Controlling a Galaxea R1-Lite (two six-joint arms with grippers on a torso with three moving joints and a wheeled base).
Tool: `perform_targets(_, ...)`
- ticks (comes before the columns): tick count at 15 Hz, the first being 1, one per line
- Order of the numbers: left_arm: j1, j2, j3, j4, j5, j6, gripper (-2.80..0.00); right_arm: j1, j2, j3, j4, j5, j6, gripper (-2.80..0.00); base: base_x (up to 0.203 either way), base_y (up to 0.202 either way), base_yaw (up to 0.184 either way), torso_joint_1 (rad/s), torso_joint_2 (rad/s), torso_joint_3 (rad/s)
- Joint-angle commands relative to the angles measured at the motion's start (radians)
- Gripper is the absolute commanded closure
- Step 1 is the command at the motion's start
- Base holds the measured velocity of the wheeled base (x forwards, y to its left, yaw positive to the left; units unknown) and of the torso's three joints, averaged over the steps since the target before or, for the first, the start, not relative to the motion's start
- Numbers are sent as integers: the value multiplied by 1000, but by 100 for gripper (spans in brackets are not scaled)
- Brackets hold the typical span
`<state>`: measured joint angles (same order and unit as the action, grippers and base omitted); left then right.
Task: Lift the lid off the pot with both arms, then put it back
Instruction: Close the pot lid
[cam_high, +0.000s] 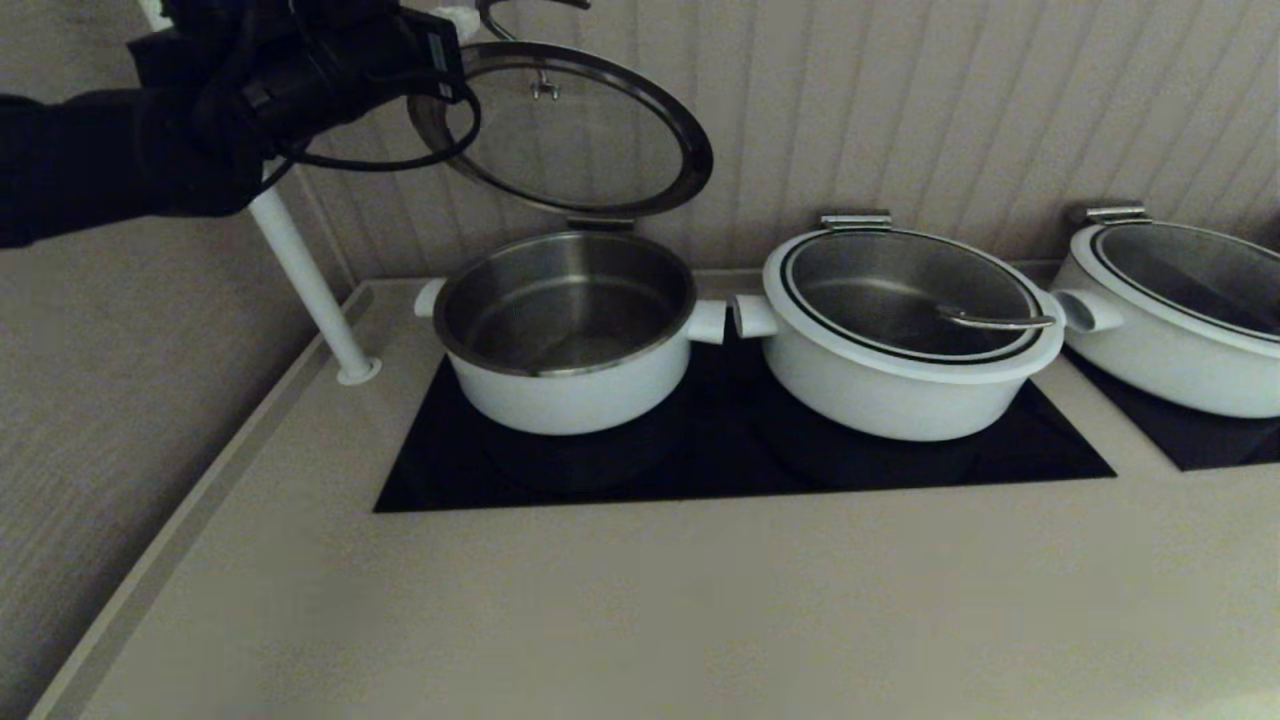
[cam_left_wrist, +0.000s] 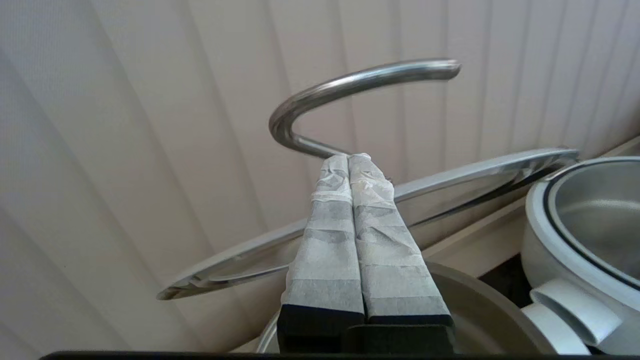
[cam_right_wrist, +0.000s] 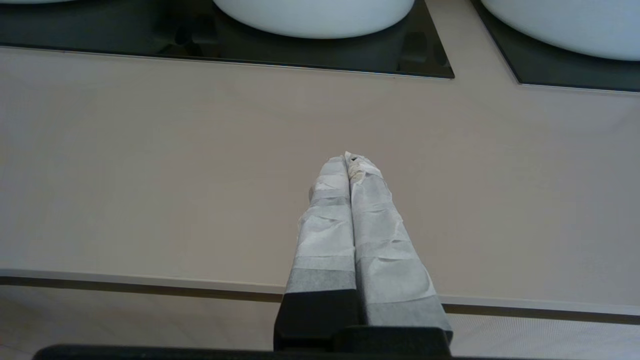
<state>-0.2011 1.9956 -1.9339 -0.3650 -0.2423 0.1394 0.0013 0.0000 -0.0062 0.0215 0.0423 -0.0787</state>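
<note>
above one open pot (cam_high: 565, 325), one lid (cam_high: 570, 130) tilted, left gripper (cam_left_wrist: 348, 162) shut beside its handle; right gripper (cam_right_wrist: 350, 162) closed, empty; three pots

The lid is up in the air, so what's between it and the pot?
Nothing but air, the head view shows: the lid hangs tilted above the open pot.

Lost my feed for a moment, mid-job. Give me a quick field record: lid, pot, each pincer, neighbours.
lid: raised and tilted above the pot, appears hinged at the back
lid handle: steel loop, not gripped
pot: open, empty, on the black hob
left pincer: shut beside the lid handle
right pincer: shut, holding nothing, over the counter
middle pot: lid on
right pot: lid on
</note>
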Motion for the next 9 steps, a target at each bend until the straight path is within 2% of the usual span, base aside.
perform_targets(1,0,28,-5,-3,-3,3,0,0,2,0,0,1,-1,0,0,0,0,0,0,0)
perform_targets(9,0,58,-5,-5,-5,6,0,0,2,0,0,1,-1,0,0,0,0,0,0,0)
